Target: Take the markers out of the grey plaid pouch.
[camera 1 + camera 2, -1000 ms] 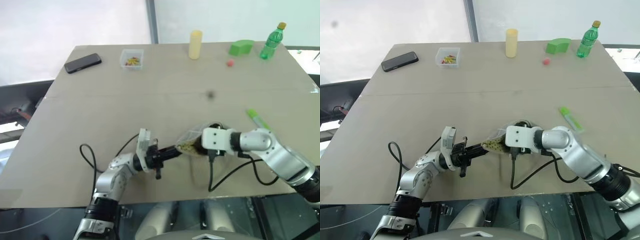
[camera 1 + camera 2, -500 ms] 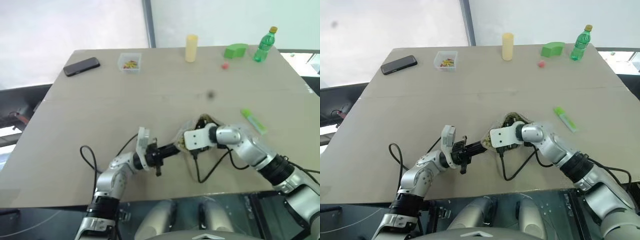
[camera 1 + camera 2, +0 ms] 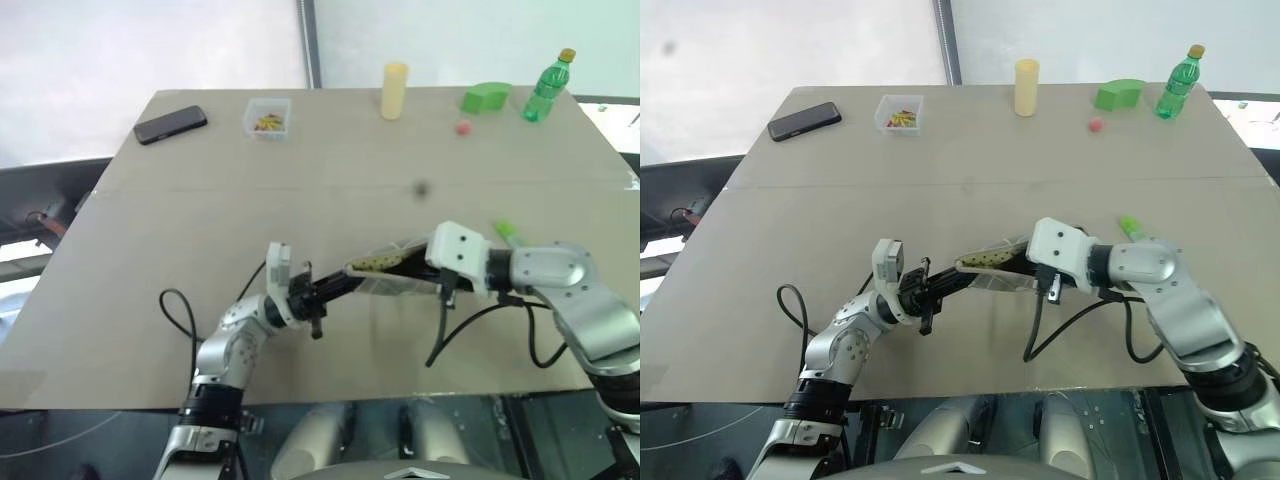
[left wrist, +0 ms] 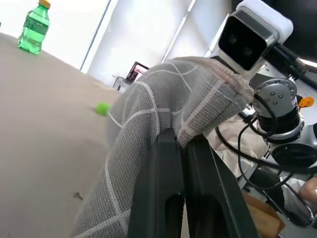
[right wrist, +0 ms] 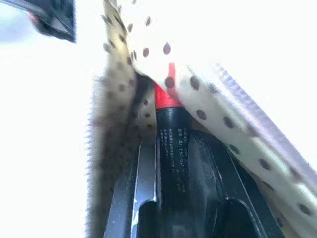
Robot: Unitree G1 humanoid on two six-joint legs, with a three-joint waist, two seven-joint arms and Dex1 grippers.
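Tan tabletop (image 3: 300,190) runs under both arms, and above its near half your left gripper (image 4: 182,148) pinches one edge of the pouch (image 3: 385,272) while the right gripper (image 5: 171,144), reaching into its mouth, clamps the dark red-capped marker (image 5: 171,144). The green marker (image 3: 503,231) already lies out, just beyond the right wrist. You're mid-extraction of the second, I judge: keep the pouch taut and draw the marker straight back; its small print is unreadable.

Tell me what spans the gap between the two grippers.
The grey pouch, lifted off the table, stretches between the left gripper, pinching one end, and the right gripper, clamping the red-capped marker inside it; see the eye views.
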